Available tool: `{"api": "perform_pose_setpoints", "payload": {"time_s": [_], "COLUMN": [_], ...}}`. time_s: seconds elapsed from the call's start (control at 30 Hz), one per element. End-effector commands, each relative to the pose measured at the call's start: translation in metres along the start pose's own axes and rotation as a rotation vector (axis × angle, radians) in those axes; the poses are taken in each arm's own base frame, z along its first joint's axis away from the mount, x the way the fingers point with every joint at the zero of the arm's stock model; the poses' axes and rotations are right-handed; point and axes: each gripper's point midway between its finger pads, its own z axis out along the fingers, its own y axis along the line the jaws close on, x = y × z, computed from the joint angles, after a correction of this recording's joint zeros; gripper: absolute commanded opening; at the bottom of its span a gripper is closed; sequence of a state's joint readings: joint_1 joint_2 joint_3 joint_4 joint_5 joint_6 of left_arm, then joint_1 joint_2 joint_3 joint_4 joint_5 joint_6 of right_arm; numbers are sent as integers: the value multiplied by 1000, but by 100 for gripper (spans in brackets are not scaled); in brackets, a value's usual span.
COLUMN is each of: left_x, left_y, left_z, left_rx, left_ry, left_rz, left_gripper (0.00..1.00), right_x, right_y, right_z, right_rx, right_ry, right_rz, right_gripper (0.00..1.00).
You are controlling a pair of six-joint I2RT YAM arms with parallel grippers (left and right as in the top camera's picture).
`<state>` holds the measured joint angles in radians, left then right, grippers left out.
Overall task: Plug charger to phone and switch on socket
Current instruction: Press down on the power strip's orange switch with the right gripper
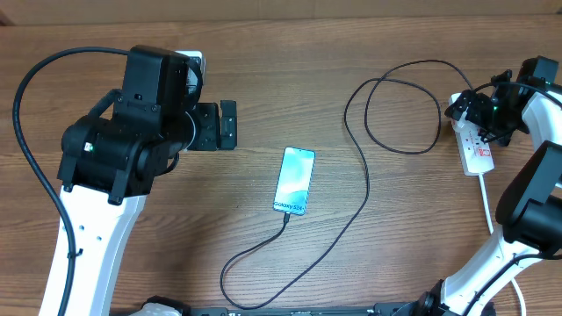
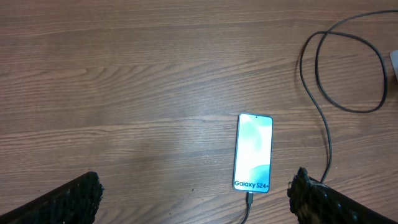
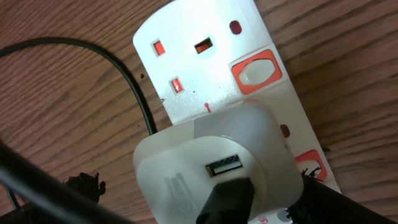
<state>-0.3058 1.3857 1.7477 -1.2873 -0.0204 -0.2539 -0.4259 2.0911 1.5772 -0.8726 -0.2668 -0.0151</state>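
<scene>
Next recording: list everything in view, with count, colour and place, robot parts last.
phone: one, light-blue lit screen, table centre, cable in its Galaxy end
charger cable: one, black, looping from phone to adapter
USB adapter: one, white, plugged into power strip
power strip: one, white with red switches, table's right side
power strip cord: one, white, trailing from strip toward robot's side
table: one, brown wood
left gripper: one, black, open, above table left of phone
right gripper: one, black, open, fingers flanking adapter
</scene>
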Motion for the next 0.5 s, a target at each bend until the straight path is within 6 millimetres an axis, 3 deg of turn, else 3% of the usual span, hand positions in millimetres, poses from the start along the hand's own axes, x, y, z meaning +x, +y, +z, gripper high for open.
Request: {"api": "perform_pose_setpoints", "payload": {"time_s": [0.0,0.47], "left_x": [-7,-7], "left_y": [0,0], "left_z": [-10,-10], "left_rx": [-3,-3], "left_ry": [-38,-38], "left_rz": [19,19], "left_gripper": [100,100], "right_x": [4,4], "right_y": [20,21], "right_z": [1,1], "right_rx": [-90,-95], "right_ry": [12,15], "right_rz": [-23,-22], "right_gripper": [100,100]}}
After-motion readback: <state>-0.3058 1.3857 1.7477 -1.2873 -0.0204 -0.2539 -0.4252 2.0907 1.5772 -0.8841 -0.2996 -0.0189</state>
